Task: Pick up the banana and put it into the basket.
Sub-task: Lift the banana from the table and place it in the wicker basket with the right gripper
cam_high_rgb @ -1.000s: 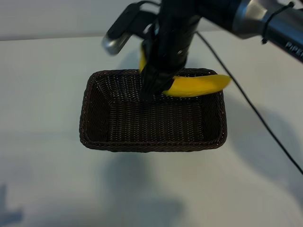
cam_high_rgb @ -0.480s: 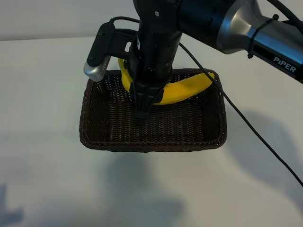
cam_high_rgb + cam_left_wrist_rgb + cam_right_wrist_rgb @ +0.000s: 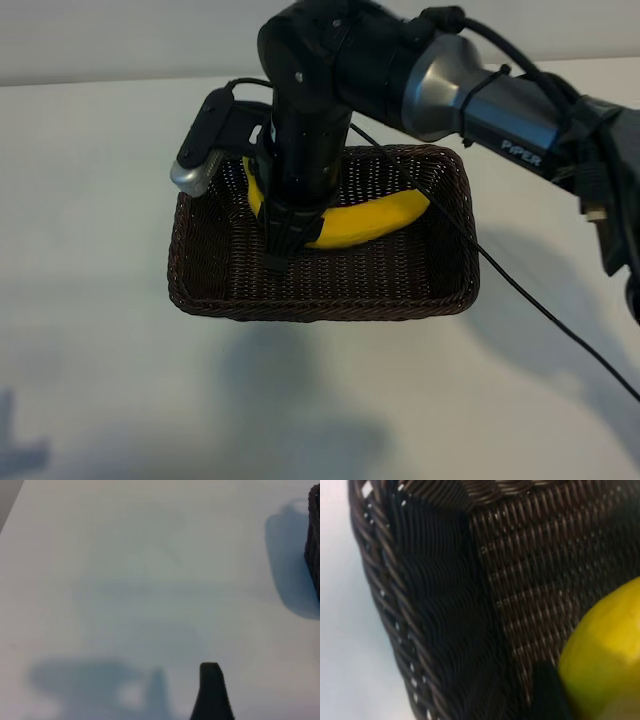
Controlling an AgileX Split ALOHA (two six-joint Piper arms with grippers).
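Note:
The yellow banana (image 3: 370, 218) hangs low inside the dark brown wicker basket (image 3: 320, 305), lying lengthwise just above its floor. My right gripper (image 3: 285, 240) reaches down into the basket and is shut on the banana near its left end. In the right wrist view the banana (image 3: 605, 655) fills one corner beside a dark finger (image 3: 547, 695), with the basket's woven wall (image 3: 435, 605) close behind. My left gripper (image 3: 162, 702) hovers over bare table, open and empty, and only one finger (image 3: 212, 692) shows.
The basket stands mid-table on a white surface. The right arm's black cable (image 3: 540, 310) trails over the basket's right rim and across the table. A corner of the basket (image 3: 314, 545) shows far off in the left wrist view.
The right arm has swung left and down, carrying the banana from above the basket's far rim into the basket. The left arm has not moved.

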